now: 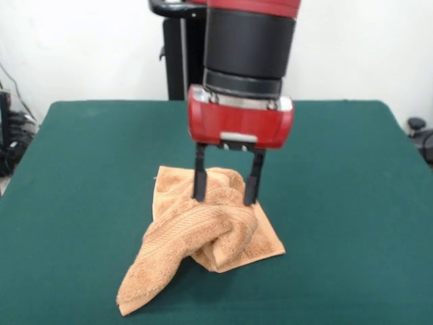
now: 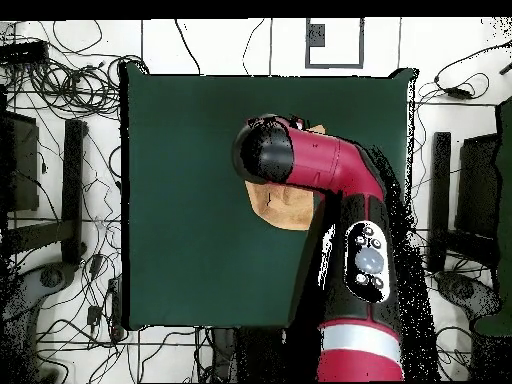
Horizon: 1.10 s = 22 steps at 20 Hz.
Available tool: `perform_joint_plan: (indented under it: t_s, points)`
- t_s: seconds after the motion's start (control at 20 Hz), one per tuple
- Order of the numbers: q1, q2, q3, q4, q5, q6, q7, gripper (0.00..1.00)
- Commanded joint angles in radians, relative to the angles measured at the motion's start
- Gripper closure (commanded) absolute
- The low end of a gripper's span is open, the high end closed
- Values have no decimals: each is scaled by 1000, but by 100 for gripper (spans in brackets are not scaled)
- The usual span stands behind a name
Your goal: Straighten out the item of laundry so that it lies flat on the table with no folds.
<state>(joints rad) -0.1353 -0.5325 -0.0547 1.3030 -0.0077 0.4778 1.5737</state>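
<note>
You have the gripper [image 1: 225,196] spread wide, its fingers straddling the raised hump of the towel [image 1: 203,237], which lies bunched and twisted near the middle of the table [image 1: 81,176]; if you close here you likely pinch several layers at once, so lifting could drag the whole bundle rather than unfold it

Bare table [image 1: 81,169] surrounds the bunched towel [image 1: 203,230] on every side.
</note>
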Motion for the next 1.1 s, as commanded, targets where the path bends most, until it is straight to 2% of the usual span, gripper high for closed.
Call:
perform_joint_plan:
  t_s: [0.05, 0.3, 0.45, 0.7, 1.1]
  points:
    - [-68, 85, 319, -79, -108, 161, -366, 0]
    - [-134, 132, 472, -135, -226, 205, -584, 0]
    - [-156, 149, 526, -151, -278, 225, -651, 0]
    - [-185, 145, 578, -127, -320, 238, -685, 0]
    - [-197, 121, 598, -92, -335, 253, -677, 0]
